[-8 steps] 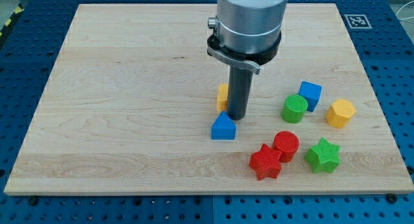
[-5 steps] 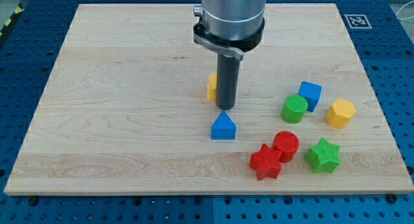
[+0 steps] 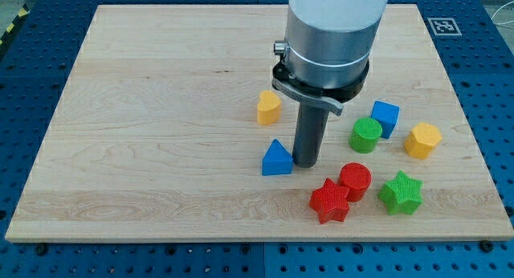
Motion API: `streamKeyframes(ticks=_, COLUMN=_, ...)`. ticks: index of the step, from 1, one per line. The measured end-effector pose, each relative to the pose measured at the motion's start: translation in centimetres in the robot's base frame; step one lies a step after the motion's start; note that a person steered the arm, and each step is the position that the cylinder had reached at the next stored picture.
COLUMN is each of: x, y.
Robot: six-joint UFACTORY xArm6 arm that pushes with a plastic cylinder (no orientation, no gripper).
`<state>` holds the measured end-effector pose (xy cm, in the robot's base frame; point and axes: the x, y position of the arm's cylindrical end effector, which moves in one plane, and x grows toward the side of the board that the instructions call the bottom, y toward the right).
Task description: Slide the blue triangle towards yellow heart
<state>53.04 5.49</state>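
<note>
since the earlier frames my tip [image 3: 306, 163] has swung from the top side of the blue triangle [image 3: 276, 159] round to its right side, and the yellow heart [image 3: 269, 107], half hidden behind the rod before, now shows whole. the arm carries no gripper, only the dark rod, so nothing is grasped or clenched. my tip stands on the tabletop [image 3: 144, 109] just beside the blue triangle's right edge, close enough that i cannot tell whether they touch. the blue triangle lies near the middle of the tabletop, a little toward the view's bottom, with the yellow heart above it toward the view's top and slightly left, apart from it, and bare wood between the two. to the view's right of the rod sit the green cylinder [image 3: 365, 135], the blue cube [image 3: 385, 117] just behind it, and the yellow hexagon [image 3: 422, 140] nearer the right edge. below and right of my tip the red star [image 3: 330, 201] and the red cylinder [image 3: 355, 181] touch each other, with the green star [image 3: 400, 192] just beside them. the whole left half of the tabletop is open wood, and the blue triangle is well away from every edge
</note>
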Motion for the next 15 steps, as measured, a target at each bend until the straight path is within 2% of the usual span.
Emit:
streamKeyframes(ticks=2, x=2.2, y=-5.2)
streamKeyframes(ticks=4, x=3.6, y=-7.8)
streamKeyframes(ticks=8, x=-1.2, y=-12.2)
streamKeyframes(ticks=10, x=-4.9, y=-14.7)
streamKeyframes(ticks=13, x=-3.6, y=-13.9)
streamKeyframes(ticks=15, x=-4.6, y=-12.5)
